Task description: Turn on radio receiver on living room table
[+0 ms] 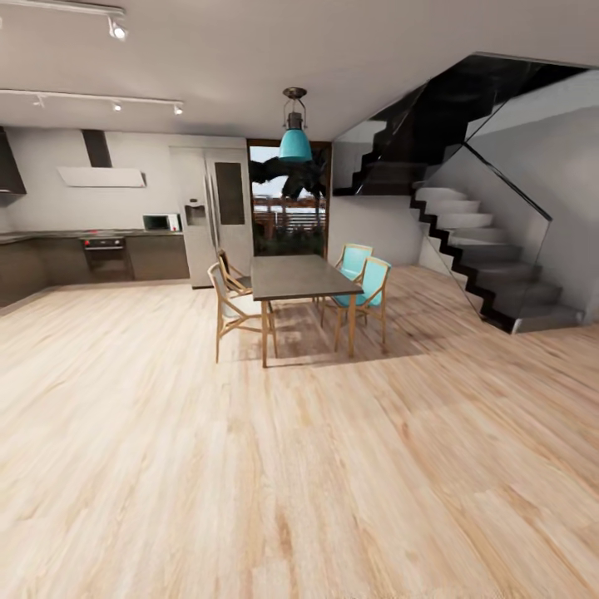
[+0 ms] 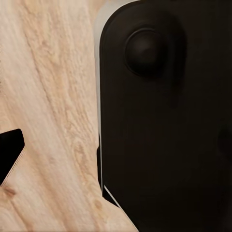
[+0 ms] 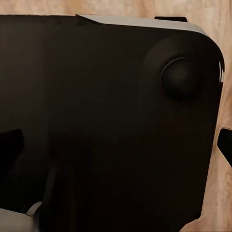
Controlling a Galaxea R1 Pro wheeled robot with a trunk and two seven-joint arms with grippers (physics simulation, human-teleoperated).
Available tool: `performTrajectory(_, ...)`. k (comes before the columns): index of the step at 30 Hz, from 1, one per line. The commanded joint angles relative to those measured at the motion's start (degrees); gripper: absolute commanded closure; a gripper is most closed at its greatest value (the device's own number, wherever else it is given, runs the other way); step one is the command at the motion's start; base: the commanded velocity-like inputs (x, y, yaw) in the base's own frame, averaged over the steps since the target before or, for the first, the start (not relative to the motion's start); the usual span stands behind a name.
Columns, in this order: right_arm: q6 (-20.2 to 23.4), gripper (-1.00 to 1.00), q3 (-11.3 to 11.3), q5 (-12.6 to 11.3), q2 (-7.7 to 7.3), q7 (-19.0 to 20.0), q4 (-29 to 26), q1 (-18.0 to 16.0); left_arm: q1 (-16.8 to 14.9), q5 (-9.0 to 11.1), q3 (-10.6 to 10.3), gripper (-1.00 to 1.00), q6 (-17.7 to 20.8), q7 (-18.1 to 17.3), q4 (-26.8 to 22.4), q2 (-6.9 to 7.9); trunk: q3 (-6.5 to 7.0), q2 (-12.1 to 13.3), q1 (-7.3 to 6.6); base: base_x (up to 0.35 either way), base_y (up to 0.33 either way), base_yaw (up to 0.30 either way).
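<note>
The radio receiver, its table and the living room are out of view. The head view looks across a wood floor [image 1: 274,466] into a kitchen-dining area. In the left wrist view my left gripper [image 2: 116,154] hangs over the robot's dark base [image 2: 169,121], and one black fingertip [image 2: 9,154] sits at the frame's edge over the floor. My right gripper [image 3: 116,145] also hangs above the dark base [image 3: 106,111], with a fingertip [image 3: 225,145] at one edge and a dark one at the other. Both sets of fingers stand wide apart with nothing between them.
A dark dining table [image 1: 299,277] with wooden and teal chairs [image 1: 368,287] stands ahead under a teal pendant lamp [image 1: 294,143]. Kitchen counters [image 1: 100,258] and a fridge [image 1: 218,212] line the far left. A black staircase [image 1: 491,266] rises on the right.
</note>
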Motion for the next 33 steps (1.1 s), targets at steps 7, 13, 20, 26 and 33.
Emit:
performTrajectory(7,0.0,-1.0,0.0,0.0,0.03,0.0,0.0,0.0,0.0,0.0,0.0,-1.0,0.0,0.0,0.0,0.04,0.0,0.0,0.0,0.0,0.0,-0.277)
performTrajectory(13,0.0,-1.0,0.0,0.0,0.0,0.0,0.0,0.0,0.0,0.0,0.0,-1.0,0.0,0.0,0.0,0.04,0.0,0.0,0.0,0.0,0.0,-0.277)
performTrajectory(20,0.0,-1.0,0.0,0.0,0.01,0.0,0.0,0.0,0.0,0.0,0.0,-1.0,0.0,0.0,0.0,0.04,0.0,0.0,0.0,0.0,0.0,-0.277)
performTrajectory(26,0.0,-1.0,0.0,0.0,0.02,0.0,0.0,0.0,0.0,0.0,0.0,-1.0,0.0,0.0,0.1,0.04,0.0,0.0,0.0,0.0,0.0,-0.277)
performTrajectory(33,0.0,-1.0,0.0,0.0,-0.02,0.0,0.0,0.0,0.0,0.0,0.1,-1.0,0.0,0.0,0.0,0.04,0.0,0.0,0.0,0.0,0.0,-0.277)
